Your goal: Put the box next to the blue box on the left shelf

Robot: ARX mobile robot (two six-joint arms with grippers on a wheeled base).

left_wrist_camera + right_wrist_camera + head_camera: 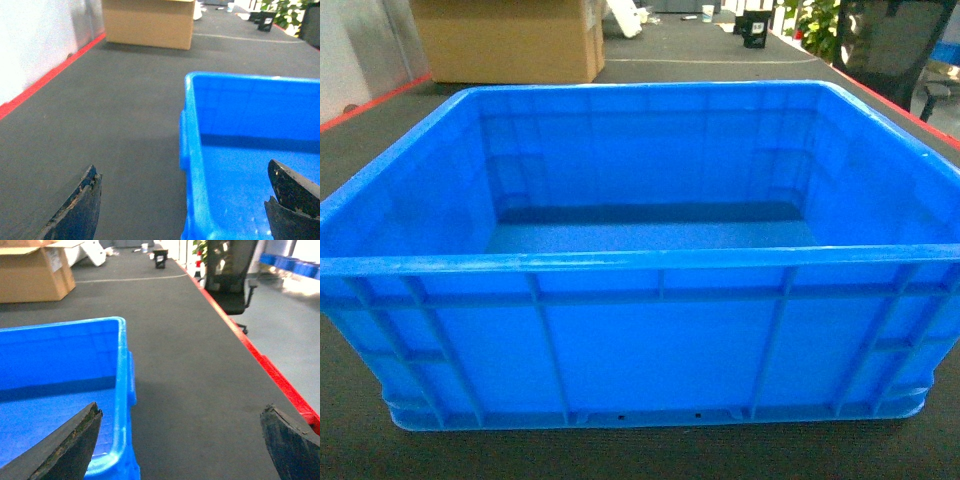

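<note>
**A:** So where's the box (640,330) at? It fills nearly the whole head view, sitting flat on the dark grey table top (880,445), nothing inside it, ribbed wall facing the camera.

**B:** Yep. Behind it, far left, there's a cardboard carton (510,40), well apart from it. A black office chair (885,45) sits far right past the red table edge (895,100). No roller shelf in any view.

**A:** And the claws?

**B:** The left claw (182,202) is spread wide, straddling the box's left rim: one finger outside over the table top, the other over the inside. The right claw (182,440) is released too, one finger over the box's right side, the other over bare table top. Neither grips anything.
</note>
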